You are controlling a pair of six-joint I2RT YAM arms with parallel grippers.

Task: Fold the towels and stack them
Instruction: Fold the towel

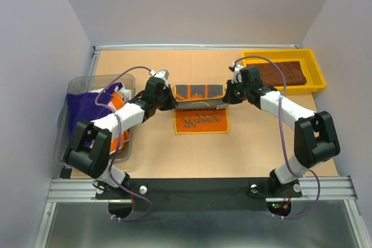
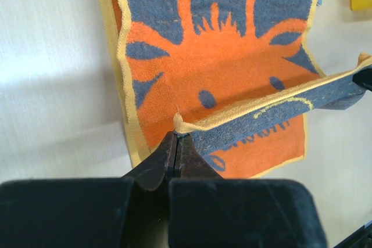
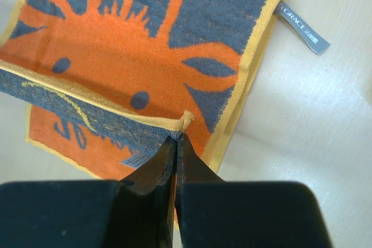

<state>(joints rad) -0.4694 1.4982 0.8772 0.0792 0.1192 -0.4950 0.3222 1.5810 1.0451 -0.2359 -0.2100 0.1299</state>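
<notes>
Terrycloth, orange with grey sun-face pattern and yellow hem: the patterned towel [image 1: 200,107] (mid-table) is pinched at its corners by left gripper [image 2: 176,136] and right gripper [image 3: 179,133], both clamped tight, edge lifted.

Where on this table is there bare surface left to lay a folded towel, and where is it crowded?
Bare wood lies along the near edge below the patterned towel, and along the far edge between the clear bin and yellow tray. The middle is crowded: both pincers, left and right, pinch that towel. The tray holds a brown towel.
</notes>
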